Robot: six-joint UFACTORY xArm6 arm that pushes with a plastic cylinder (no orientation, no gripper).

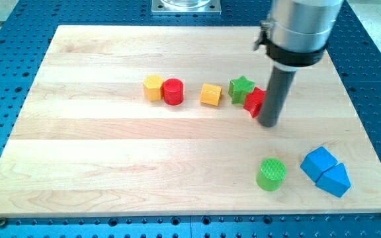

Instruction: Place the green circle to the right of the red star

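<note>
The green circle [271, 174] lies near the view's bottom right on the wooden board. The red star [254, 101] sits right of centre, its right side hidden by my rod, with a green star [241, 88] touching its upper left. My tip [268, 123] rests on the board just right of and slightly below the red star, touching or nearly touching it. The green circle is well below my tip, apart from it.
A yellow hexagon [153, 86] and a red cylinder [173, 91] touch each other left of centre. A yellow cube [211, 94] sits left of the green star. A blue cube [319, 162] and a blue triangle [334, 180] lie right of the green circle. The board's right edge [369, 132] is close.
</note>
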